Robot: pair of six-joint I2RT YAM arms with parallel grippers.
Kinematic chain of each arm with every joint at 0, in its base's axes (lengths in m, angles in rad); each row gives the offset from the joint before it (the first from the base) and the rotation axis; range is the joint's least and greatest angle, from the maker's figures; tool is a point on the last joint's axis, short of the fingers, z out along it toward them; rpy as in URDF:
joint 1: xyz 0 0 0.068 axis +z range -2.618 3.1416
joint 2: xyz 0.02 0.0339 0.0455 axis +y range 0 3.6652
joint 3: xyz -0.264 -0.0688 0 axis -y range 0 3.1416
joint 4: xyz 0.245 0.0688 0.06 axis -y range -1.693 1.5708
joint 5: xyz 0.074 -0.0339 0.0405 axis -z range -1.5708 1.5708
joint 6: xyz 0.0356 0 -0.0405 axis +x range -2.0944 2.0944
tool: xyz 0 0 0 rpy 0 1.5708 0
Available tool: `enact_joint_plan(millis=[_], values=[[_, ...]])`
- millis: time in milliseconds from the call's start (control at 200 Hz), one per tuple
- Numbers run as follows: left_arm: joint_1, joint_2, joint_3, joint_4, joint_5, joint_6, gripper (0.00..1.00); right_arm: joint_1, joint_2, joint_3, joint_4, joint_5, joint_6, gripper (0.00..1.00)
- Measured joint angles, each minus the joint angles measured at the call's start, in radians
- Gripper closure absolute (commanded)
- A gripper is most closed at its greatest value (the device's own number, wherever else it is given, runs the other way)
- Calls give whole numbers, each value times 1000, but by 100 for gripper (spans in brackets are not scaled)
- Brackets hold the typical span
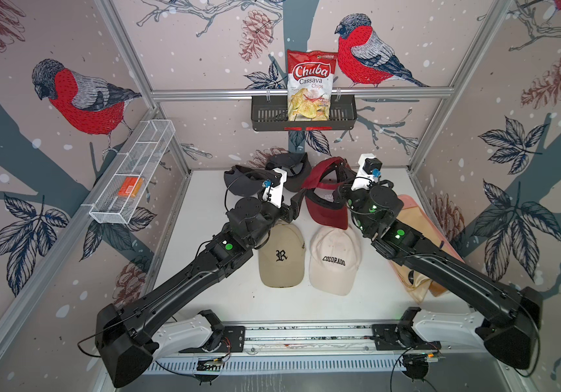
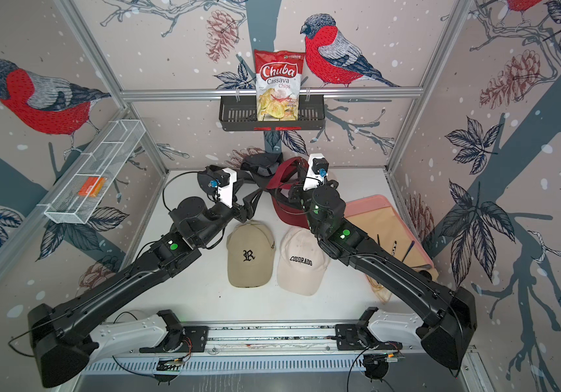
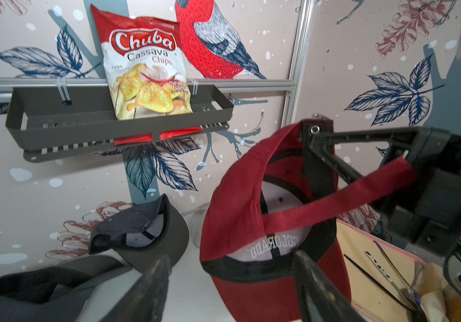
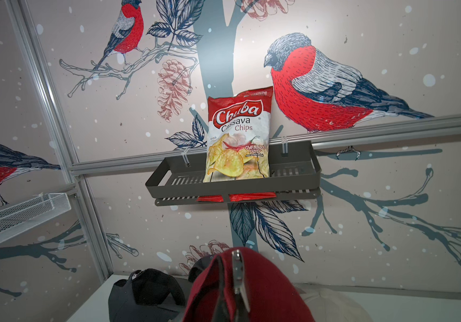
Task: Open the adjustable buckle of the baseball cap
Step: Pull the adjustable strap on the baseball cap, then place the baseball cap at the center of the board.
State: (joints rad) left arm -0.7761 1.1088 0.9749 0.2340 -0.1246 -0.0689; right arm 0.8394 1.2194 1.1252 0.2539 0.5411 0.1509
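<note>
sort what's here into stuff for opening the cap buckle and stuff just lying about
For the job: red cap, its strap, left gripper, right gripper.

Lying about: tan cap, white cap, dark cap, second dark cap, chips, black basket, wire basket, pink tray.

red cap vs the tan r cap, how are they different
Colour: the red cap is dark red with a black inner band; the tan cap is khaki with a black R. Pose: the red cap is tipped up, its inside showing; the tan cap lies crown up on the table. Contact: the right gripper is shut on the red cap's back edge; no gripper holds the tan cap. Both are brimmed baseball caps.
</note>
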Motion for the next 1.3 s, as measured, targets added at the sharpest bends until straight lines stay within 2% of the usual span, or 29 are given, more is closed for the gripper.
enact_joint_plan(millis=[240, 500, 821, 1031, 1136, 1301], values=[[-93, 18, -138, 119, 19, -47, 43, 26, 35, 58, -24, 52, 59, 100], [-210, 188, -157, 336, 5, -53, 41, 50, 73, 93, -47, 99, 94, 100], [-229, 370, -117, 505, -83, -53, 40, 70, 75, 100, -46, 142, 117, 100], [-229, 449, -54, 543, -84, -53, 43, 78, 76, 99, -45, 166, 118, 100], [-227, 480, -34, 542, -83, -58, 52, 81, 75, 97, -45, 182, 117, 100], [-211, 510, -11, 539, -79, -88, 82, 87, 74, 92, -37, 185, 117, 100]])
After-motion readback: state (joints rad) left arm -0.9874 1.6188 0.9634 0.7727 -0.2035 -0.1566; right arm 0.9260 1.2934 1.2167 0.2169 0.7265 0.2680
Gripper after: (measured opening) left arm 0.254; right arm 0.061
